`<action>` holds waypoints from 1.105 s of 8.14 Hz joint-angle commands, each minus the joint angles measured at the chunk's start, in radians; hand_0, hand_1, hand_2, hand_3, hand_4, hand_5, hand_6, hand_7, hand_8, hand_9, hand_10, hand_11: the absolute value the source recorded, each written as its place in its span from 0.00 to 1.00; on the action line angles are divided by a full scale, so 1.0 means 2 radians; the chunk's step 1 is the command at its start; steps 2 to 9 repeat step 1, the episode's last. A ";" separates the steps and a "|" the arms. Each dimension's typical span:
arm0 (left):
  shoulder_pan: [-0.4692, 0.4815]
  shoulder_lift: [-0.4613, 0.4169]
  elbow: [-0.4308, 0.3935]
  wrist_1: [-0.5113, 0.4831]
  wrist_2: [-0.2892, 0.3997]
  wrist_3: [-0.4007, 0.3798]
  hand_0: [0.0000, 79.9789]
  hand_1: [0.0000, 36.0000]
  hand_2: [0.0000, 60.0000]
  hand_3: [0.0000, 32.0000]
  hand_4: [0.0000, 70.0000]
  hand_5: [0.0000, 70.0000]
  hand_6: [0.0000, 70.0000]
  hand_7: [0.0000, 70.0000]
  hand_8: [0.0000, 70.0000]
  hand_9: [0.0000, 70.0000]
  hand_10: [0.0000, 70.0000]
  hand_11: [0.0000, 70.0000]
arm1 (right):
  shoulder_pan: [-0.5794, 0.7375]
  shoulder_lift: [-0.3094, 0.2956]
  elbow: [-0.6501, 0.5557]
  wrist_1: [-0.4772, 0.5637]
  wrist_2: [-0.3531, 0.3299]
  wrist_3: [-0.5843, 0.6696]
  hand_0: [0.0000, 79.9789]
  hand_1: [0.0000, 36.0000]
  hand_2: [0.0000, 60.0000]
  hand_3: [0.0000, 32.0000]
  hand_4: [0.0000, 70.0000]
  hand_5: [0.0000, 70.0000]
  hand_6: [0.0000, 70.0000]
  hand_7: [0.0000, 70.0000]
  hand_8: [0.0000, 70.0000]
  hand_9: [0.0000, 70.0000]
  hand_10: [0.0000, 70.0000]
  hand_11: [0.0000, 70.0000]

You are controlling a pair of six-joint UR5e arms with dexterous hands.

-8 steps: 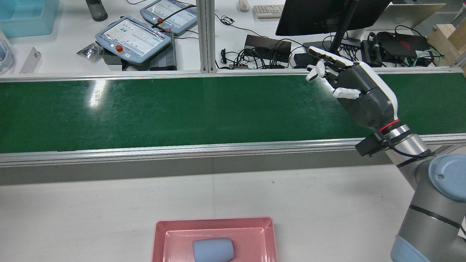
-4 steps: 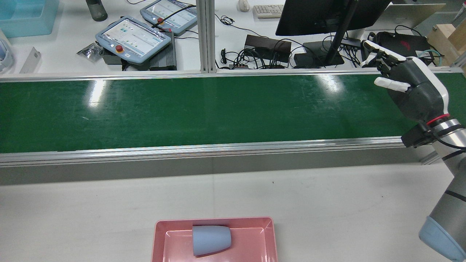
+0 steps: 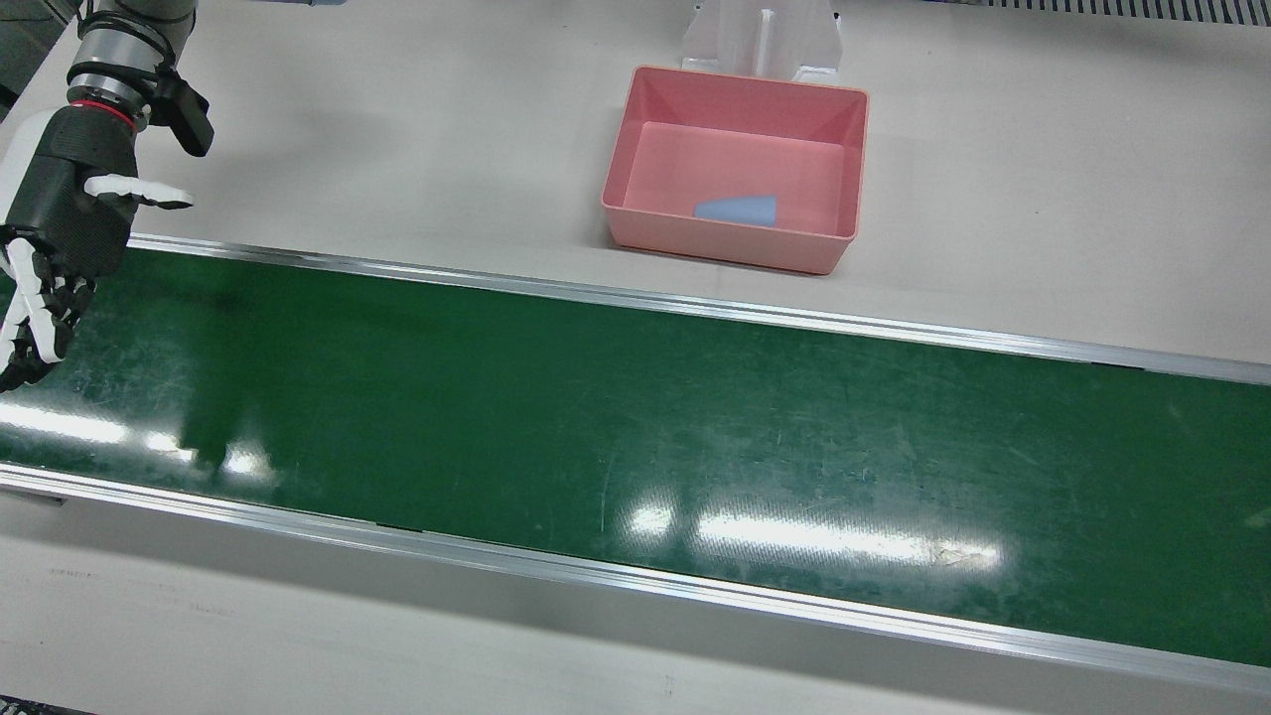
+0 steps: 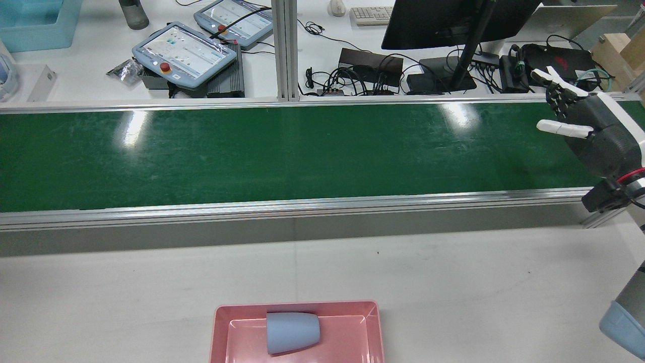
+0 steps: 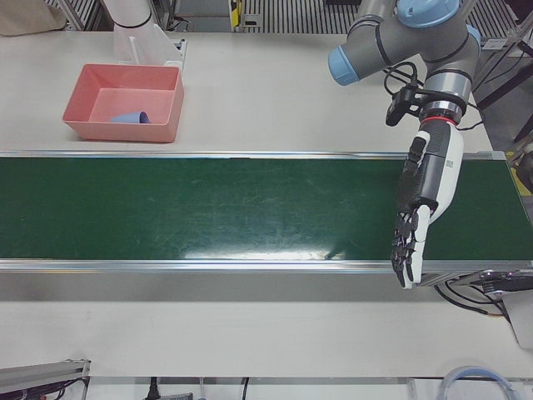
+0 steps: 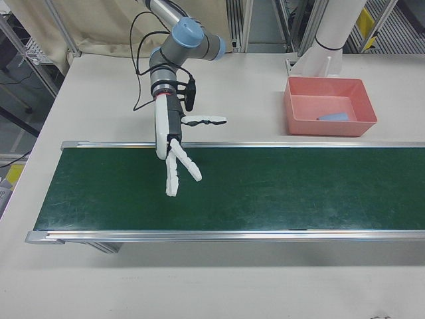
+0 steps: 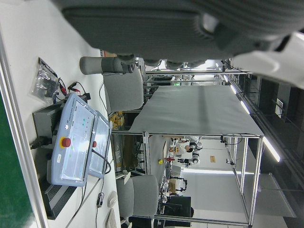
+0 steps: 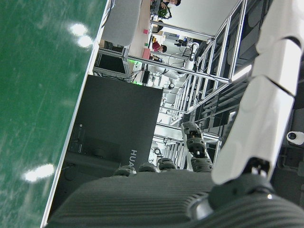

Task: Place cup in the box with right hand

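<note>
Front and rear views face each other, sharing the belt and box.

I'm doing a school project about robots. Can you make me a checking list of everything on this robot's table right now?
Surface: green conveyor belt bare and shiny; pale table on both sides.
Job's things: blue cup lies on its side inside the pink box.
Clutter: nothing seen on the robot's table.
Robot hands: right robot hand open and empty over the belt; left robot hand open and empty over the belt's other end.
Cables: a cable runs along the right arm; tangled leads on the desk behind the belt.
Surroundings: two control tablets, monitor, keyboard.
</note>
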 commanded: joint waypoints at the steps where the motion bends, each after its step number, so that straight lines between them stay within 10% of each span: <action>1: 0.000 0.000 0.000 0.000 0.000 0.000 0.00 0.00 0.00 0.00 0.00 0.00 0.00 0.00 0.00 0.00 0.00 0.00 | 0.003 -0.001 -0.002 0.001 -0.002 0.000 0.58 0.42 0.18 0.00 0.01 0.05 0.04 0.09 0.00 0.04 0.00 0.00; 9: 0.000 0.000 0.000 0.000 0.000 0.000 0.00 0.00 0.00 0.00 0.00 0.00 0.00 0.00 0.00 0.00 0.00 0.00 | 0.003 -0.001 -0.002 0.001 -0.002 0.000 0.58 0.42 0.18 0.00 0.01 0.05 0.04 0.09 0.00 0.04 0.00 0.00</action>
